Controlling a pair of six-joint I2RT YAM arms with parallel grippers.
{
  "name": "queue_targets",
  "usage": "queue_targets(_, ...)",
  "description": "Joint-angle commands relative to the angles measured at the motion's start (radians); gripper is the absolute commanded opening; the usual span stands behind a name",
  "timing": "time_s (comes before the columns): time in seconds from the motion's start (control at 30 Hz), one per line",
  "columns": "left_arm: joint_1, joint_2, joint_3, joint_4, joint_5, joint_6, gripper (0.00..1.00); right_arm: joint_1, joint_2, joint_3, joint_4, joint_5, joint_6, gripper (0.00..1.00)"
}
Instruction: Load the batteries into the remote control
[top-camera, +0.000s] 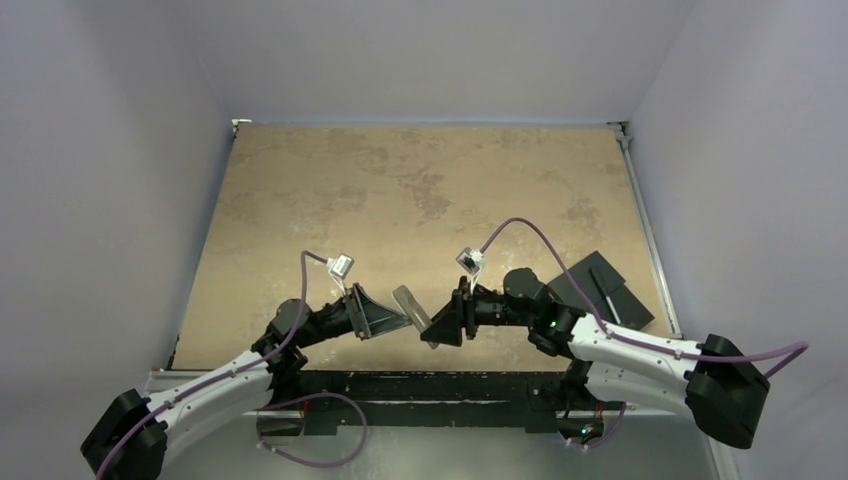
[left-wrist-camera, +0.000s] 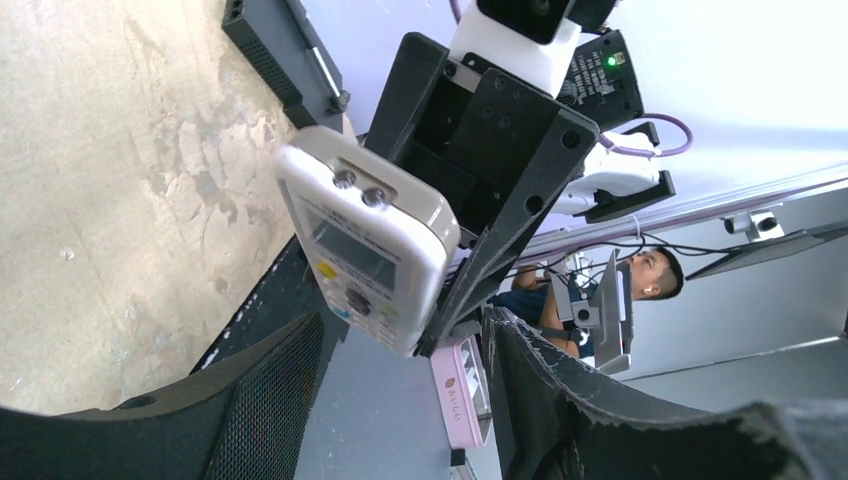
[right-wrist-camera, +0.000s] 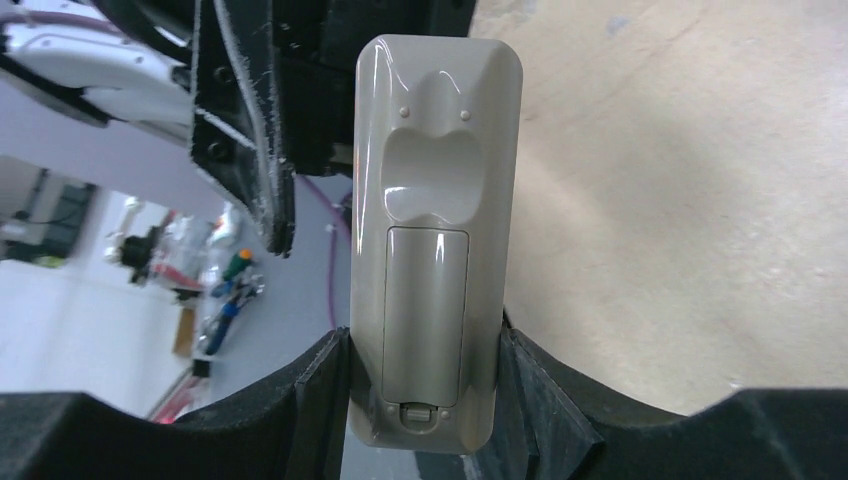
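Observation:
The remote control (right-wrist-camera: 435, 200) is held in the air over the table's near edge, clamped by its sides in my right gripper (right-wrist-camera: 423, 340). Its grey underside faces the right wrist camera, with the battery cover closed and latched. In the left wrist view its white button face (left-wrist-camera: 365, 245) shows. My left gripper (left-wrist-camera: 400, 325) is open, its fingers (left-wrist-camera: 270, 390) spread wide at the remote's free end without clamping it. In the top view the remote (top-camera: 412, 305) hangs between the left gripper (top-camera: 385, 318) and the right gripper (top-camera: 445, 325). No batteries are in view.
A larger flat black slab (top-camera: 600, 290) with a thin rod on it lies at the table's right side, and shows in the left wrist view (left-wrist-camera: 280, 50). The tan table (top-camera: 420, 190) stretches behind the arms. Grey walls close it in on three sides.

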Motion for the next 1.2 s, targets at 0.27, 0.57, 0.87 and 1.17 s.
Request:
queue_targets(0.27,0.007,0.046,-0.009,0.179,0.021,-0.011,0.59,-0.011,0.052,-0.071,0.42,-0.161,0.203,0.25)
queue_targets(0.57,0.008,0.031,-0.004,0.172,0.006,0.004,0.59,-0.013,0.069,-0.094,0.511,-0.185,0.267,0.26)
queue_targets(0.87,0.007,0.027,0.018,0.184,-0.002,0.015,0.59,-0.013,0.128,-0.128,0.633,-0.187,0.339,0.24)
queue_targets(1.17,0.007,0.037,0.026,0.204,-0.003,0.013,0.56,-0.013,0.17,-0.139,0.69,-0.175,0.366,0.24)
